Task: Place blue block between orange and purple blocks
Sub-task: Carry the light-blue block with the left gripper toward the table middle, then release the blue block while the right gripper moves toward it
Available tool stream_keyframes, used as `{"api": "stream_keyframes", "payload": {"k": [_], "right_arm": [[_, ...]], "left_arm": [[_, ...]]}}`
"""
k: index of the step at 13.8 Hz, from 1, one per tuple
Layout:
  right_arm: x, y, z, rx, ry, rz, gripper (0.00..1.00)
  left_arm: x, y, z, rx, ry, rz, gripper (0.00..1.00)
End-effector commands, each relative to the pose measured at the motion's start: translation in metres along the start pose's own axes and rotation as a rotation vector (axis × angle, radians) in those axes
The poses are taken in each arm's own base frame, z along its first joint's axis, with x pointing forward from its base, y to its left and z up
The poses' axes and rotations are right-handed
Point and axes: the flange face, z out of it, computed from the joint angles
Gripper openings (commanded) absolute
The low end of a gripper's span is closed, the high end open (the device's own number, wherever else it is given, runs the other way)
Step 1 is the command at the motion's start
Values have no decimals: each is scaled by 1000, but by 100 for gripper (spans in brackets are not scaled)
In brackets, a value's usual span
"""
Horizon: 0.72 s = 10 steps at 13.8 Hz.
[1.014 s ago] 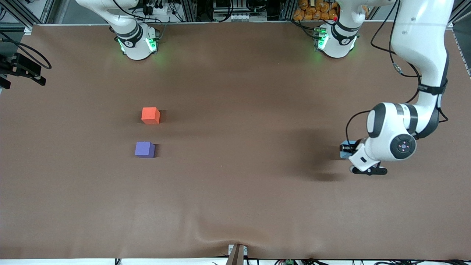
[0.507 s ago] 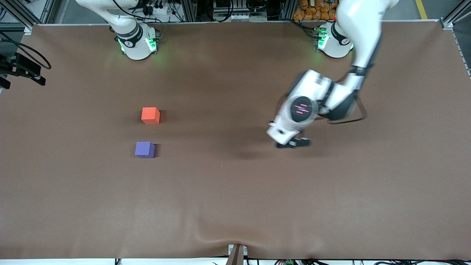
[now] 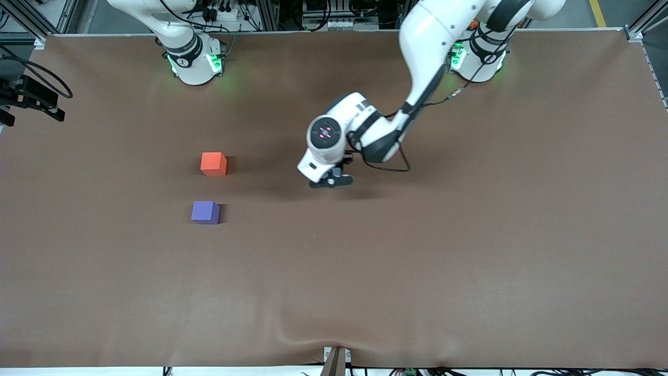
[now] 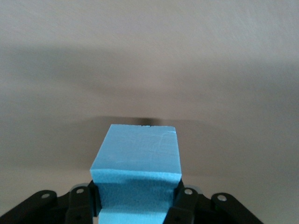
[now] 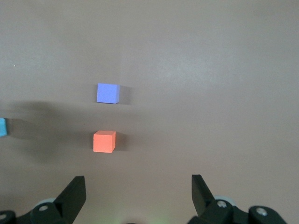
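Observation:
The sky-blue block (image 4: 136, 156) fills the left wrist view, clamped between the black fingers of my left gripper (image 4: 135, 198), which is shut on it. From the front, that gripper (image 3: 330, 181) hangs over the middle of the table and the wrist hides the block. The orange block (image 3: 213, 164) and the purple block (image 3: 205, 212) rest on the table toward the right arm's end, the purple one nearer the front camera, with a gap between them. My right gripper (image 5: 138, 191) is open and empty, looking down on the orange block (image 5: 104, 141) and the purple block (image 5: 108, 93).
A brown mat (image 3: 417, 271) covers the whole table. The right arm's base (image 3: 194, 57) stands at the table's edge and that arm waits, its hand at the edge of the front view. My black right gripper juts in at the right arm's end.
The left arm has swung with the blue block from the left arm's end of the table to over the middle, toward the orange and purple blocks. The blocks on the table have not moved.

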Motion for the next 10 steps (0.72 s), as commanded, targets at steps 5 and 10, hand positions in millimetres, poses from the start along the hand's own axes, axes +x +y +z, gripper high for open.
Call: {"api": "stream_keyframes", "payload": {"k": [5, 10], "right_arm": [[-2, 3, -1, 14, 2, 3, 100], [20, 8, 30, 7, -49, 2, 100]], "left_arm": [[-5, 9, -67, -47, 92, 0, 100], [34, -97, -204, 30, 56, -59, 100]]}}
